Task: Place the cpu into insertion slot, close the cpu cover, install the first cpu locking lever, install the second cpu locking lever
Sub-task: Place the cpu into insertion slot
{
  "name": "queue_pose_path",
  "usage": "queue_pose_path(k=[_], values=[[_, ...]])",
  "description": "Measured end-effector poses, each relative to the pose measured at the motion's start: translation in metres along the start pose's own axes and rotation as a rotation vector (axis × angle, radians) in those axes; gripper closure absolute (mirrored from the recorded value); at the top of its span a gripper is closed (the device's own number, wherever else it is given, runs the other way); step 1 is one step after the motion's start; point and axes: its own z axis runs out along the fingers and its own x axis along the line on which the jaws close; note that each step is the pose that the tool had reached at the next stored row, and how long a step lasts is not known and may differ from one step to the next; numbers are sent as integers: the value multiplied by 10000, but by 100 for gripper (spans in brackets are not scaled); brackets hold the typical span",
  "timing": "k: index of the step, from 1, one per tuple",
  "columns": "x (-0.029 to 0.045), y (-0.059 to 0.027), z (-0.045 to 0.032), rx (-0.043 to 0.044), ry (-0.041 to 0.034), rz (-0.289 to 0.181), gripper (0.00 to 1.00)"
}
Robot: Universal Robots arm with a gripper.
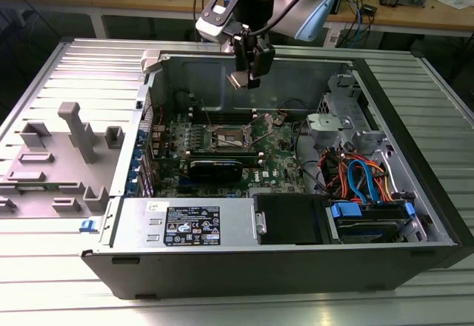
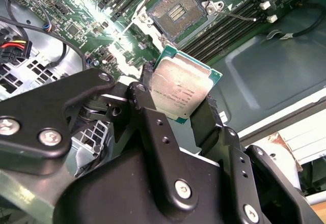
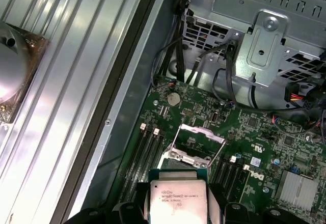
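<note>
My gripper (image 1: 245, 74) hangs above the open computer case, shut on the cpu (image 1: 242, 81), a small silver-topped square chip with a green edge. In both wrist views the cpu (image 2: 181, 88) (image 3: 178, 201) sits clamped by its sides between the black fingers (image 2: 206, 118). Well below it on the green motherboard (image 1: 285, 159) lies the insertion slot (image 2: 178, 10) (image 1: 228, 138), dark-centred with a silver rim and nothing in it. The cpu cover (image 3: 197, 131), a thin silver frame, stands raised at the slot's far side. A thin wire lever (image 2: 239, 16) sticks out beside the slot.
Black memory slots (image 2: 224, 30) flank the socket. A black card (image 1: 216, 168) lies across the board. Cables (image 1: 355, 174) and a metal drive cage (image 3: 265, 40) fill the exterior view's right side of the case. The power supply (image 1: 189, 222) lines the near wall. Grey fixtures (image 1: 74, 137) stand on the table.
</note>
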Motion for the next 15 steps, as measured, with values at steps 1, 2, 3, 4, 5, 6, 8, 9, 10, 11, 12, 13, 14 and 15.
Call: queue_pose_path(k=[1, 2, 3, 4, 5, 6, 8, 9, 10, 11, 12, 13, 14, 15], values=[[0, 0, 0, -1, -5, 55, 46], [0, 0, 0, -2, -8, 96, 46], [0, 0, 1, -4, -14, 178, 46], [0, 0, 1, -4, -19, 223, 46], [0, 0, 1, -5, -21, 253, 46], [0, 0, 1, -6, -25, 296, 46], [0, 0, 1, -8, -32, 377, 46], [0, 0, 2, -8, -35, 419, 46], [0, 0, 2, -9, -38, 451, 46], [0, 0, 2, -9, -41, 485, 46], [0, 0, 2, -10, -43, 515, 46], [0, 0, 2, -11, -48, 559, 46], [0, 0, 2, -12, -50, 591, 46], [0, 0, 2, -12, -54, 633, 46]])
